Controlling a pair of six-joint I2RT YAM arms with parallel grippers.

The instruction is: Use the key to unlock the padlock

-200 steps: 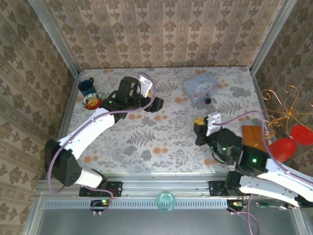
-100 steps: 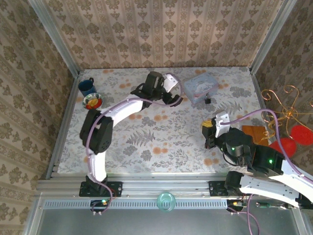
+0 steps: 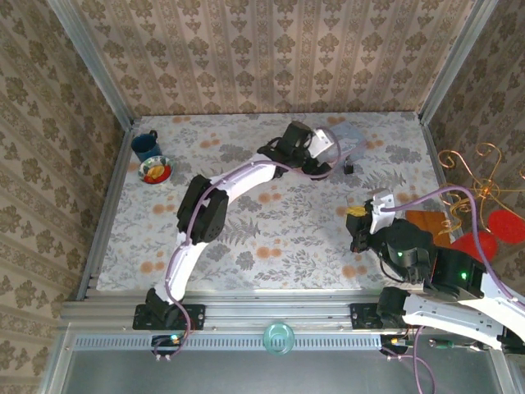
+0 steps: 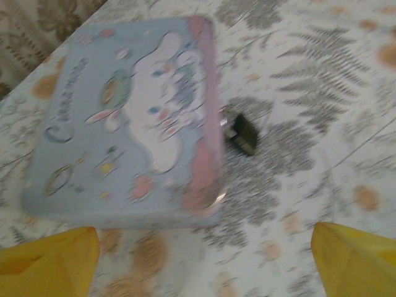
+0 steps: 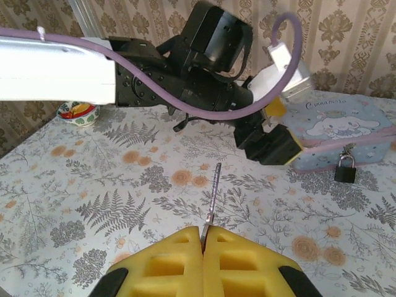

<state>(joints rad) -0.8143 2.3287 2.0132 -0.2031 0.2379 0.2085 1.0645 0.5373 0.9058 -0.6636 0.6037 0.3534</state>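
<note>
My left wrist camera is smeared: the small black-bodied padlock (image 4: 242, 133) beside the pale blue rectangular tin (image 4: 124, 117) is a dark blur, and I cannot make out its keyhole. The yellow fingertips (image 4: 49, 263) of the left gripper (image 4: 201, 263) are cut off at the bottom corners. On the right wrist camera, the thin grey metal key (image 5: 212, 195) has its head buried between the yellow foam pads (image 5: 167, 260) of the right gripper (image 5: 203, 241), themselves cropped below. From above, the left gripper covers only the left front part of the tin.
</note>
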